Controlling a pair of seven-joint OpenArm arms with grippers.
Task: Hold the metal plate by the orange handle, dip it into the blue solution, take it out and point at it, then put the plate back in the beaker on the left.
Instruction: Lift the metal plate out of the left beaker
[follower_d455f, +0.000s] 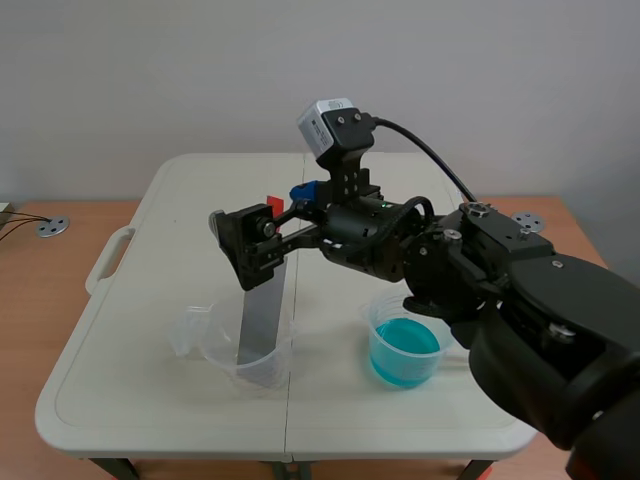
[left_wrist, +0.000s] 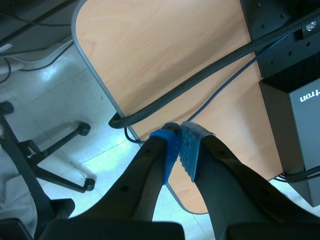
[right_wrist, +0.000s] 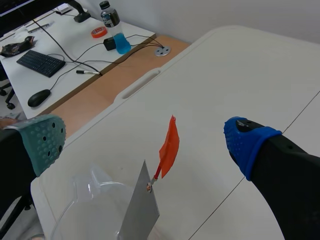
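Hovering my right gripper (right_wrist: 147, 142) over the clear beaker (follower_d455f: 215, 345) holding the metal plate (follower_d455f: 260, 320), fingers spread either side of the untouched orange handle (right_wrist: 169, 147), I judge grasping is the step in hand: close on that handle next; my left gripper (left_wrist: 179, 145), pads pressed together, sits well apart from the beaker.

Black right arm (follower_d455f: 520, 300), grey wrist camera (follower_d455f: 325, 125), dotted-pad jaws.

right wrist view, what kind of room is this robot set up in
Probably an office-style lab or workroom: a desk with a keyboard and mouse, a wheeled office chair, and a beaker of blue solution on the white table.
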